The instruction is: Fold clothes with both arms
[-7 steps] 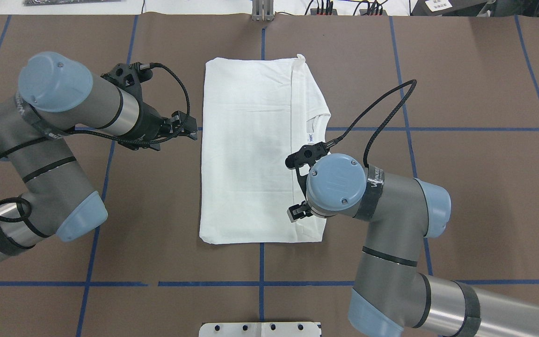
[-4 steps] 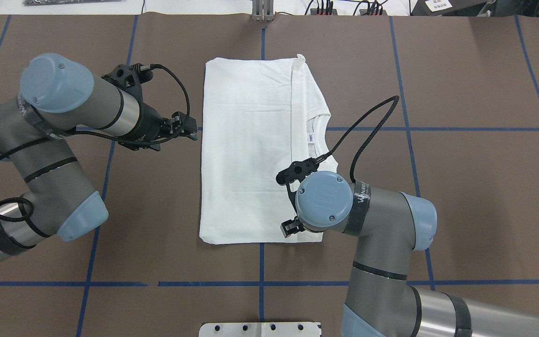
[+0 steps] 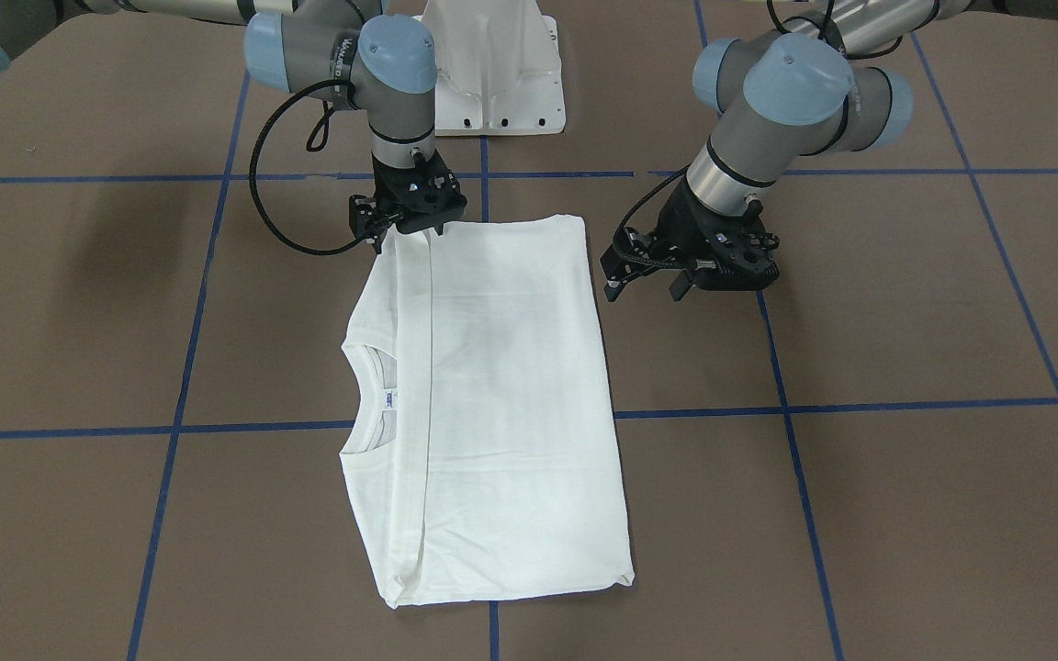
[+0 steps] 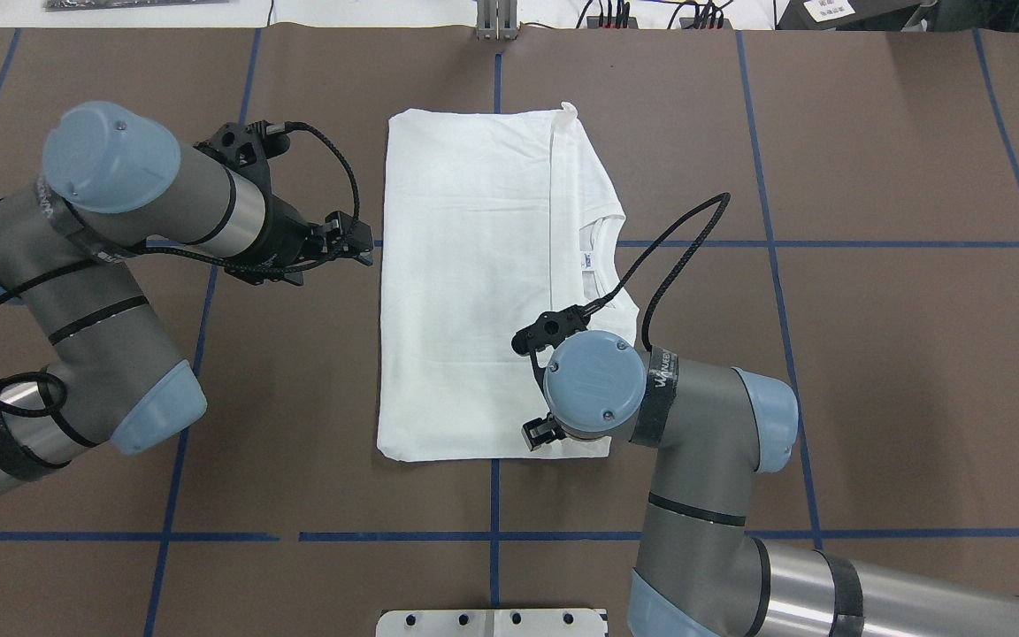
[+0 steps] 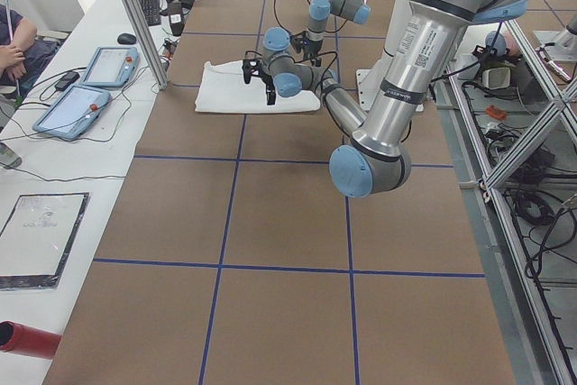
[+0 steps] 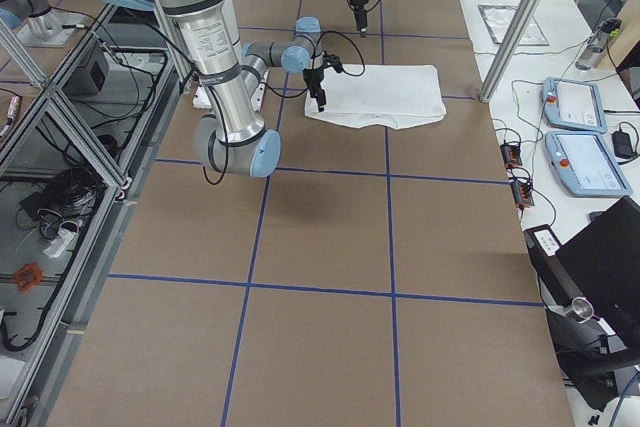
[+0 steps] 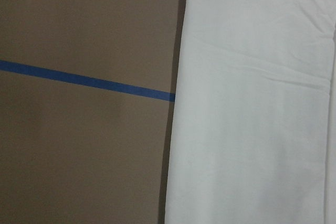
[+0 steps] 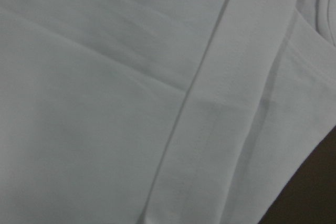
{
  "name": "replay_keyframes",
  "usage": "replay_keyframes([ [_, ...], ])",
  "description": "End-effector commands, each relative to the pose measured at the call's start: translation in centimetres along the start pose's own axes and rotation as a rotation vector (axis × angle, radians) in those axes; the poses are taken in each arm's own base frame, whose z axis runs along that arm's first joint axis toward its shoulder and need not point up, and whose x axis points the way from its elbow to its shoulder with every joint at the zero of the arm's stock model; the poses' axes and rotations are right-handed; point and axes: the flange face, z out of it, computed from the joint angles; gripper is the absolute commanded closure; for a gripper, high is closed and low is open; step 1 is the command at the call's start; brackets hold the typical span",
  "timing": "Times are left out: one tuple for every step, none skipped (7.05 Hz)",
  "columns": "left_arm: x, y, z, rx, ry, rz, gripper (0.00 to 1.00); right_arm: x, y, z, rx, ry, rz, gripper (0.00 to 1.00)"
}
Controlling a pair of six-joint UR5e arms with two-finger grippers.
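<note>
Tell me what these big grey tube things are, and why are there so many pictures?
They are two robot arms working at a brown table. Each arm ends in a black pincher called a gripper. All the pictures show one moment, taken by several cameras. One looks down from behind the robot, one faces it, and two look along the table from its ends. A small camera also rides on each wrist, so those two pictures show the cloth very close up. On the table lies a white T-shirt, folded into a long rectangle, with its collar peeking out on one side. The left gripper hangs open beside the shirt and holds nothing. The right gripper points down at the shirt's edge nearest the robot. It is open and has not pinched the cloth.
</note>
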Motion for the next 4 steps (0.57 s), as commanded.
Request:
replay_keyframes([
  [0.0, 0.0, 0.0, 0.0, 0.0, 0.0, 0.0, 0.1, 0.1, 1.2, -0.005, -0.004, 0.001, 0.0],
  [0.0, 0.0, 0.0, 0.0, 0.0, 0.0, 0.0, 0.7, 0.2, 1.4, -0.008, 0.003, 0.003, 0.0],
  [0.1, 0.0, 0.0, 0.0, 0.0, 0.0, 0.0, 1.1, 0.2, 1.3, -0.005, 0.003, 0.006, 0.0],
  [0.1, 0.0, 0.0, 0.0, 0.0, -0.003, 0.0, 1.7, 0.4, 1.1, -0.002, 0.005, 0.009, 0.0],
])
